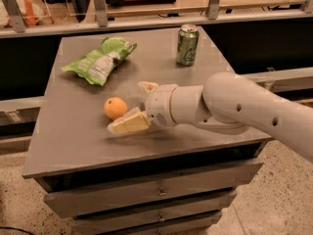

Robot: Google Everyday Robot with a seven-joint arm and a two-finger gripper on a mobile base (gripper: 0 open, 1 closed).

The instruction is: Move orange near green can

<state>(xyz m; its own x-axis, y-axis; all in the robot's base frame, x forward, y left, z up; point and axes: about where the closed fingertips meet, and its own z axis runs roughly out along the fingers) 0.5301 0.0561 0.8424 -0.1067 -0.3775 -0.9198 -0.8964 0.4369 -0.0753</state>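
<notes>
The orange [115, 107] rests on the table [68, 141]. My gripper [133, 105] sits just right of the orange, fingers spread, grasping nothing. The green can [187, 44] stands well behind the orange.

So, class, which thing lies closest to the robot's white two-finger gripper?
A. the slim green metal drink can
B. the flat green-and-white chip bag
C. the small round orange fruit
C: the open gripper is low over the front middle of the grey table, right beside the small round orange fruit. The slim green metal drink can and the flat green-and-white chip bag sit farther back.
</notes>
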